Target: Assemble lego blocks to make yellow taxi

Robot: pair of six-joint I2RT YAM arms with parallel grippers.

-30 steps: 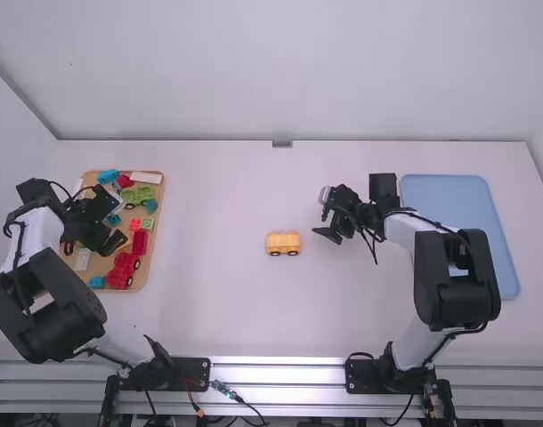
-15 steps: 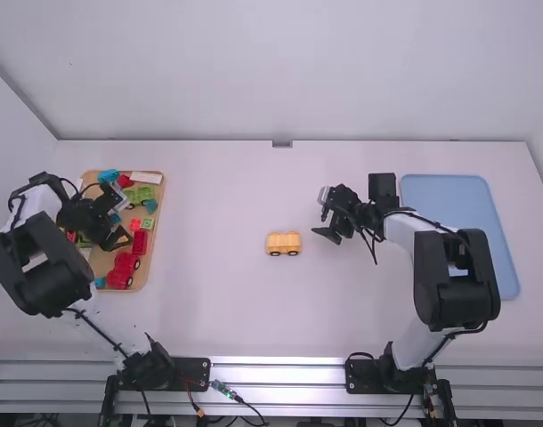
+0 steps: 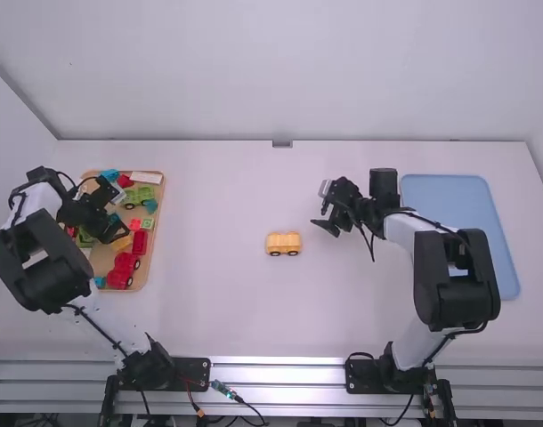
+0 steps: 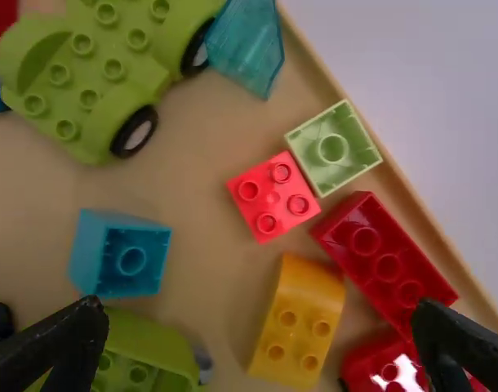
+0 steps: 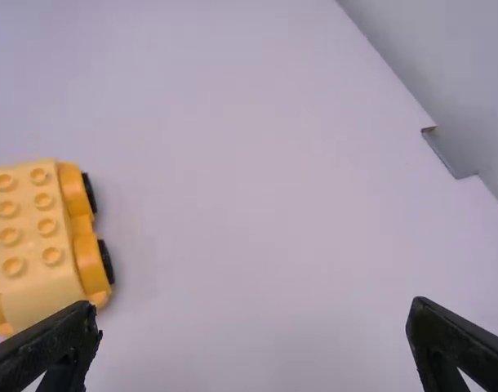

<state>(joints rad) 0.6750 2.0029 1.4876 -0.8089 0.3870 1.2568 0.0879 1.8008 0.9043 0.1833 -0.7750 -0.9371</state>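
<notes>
White tabletop [image 3: 227,311] runs under everything. Right arm [image 3: 449,285] is well right of the wooden tray; left arm [image 3: 40,276] reaches over the wooden tray's left side. Blue tray [image 3: 458,218] is far off to the wooden tray's right. Wooden tray [image 3: 153,258] holds the loose pieces.

Left pincer [image 4: 258,303] is over the wooden tray, spread wide, nothing gripped. Right pincer [image 3: 322,228] is well right of the wooden tray, also apart and empty.

Yellow wheeled base [image 3: 283,243] sits upright on the tabletop, right of the wooden tray. Green wheeled base [image 4: 94,73] is in the wooden tray's far part. Red brick [image 4: 388,261] lies along the wooden tray's right rim.

Yellow sloped block [image 4: 298,322] is inside the wooden tray, likely next pick. Left pincer is clearly nearer. Block is slightly toward the wooden tray's right rim from the pincer's middle; long axis slants, near end away from that rim, running steeply across the finger-to-finger line. Probably a small sideways shift, little twist; red brick beside it could get snagged.
</notes>
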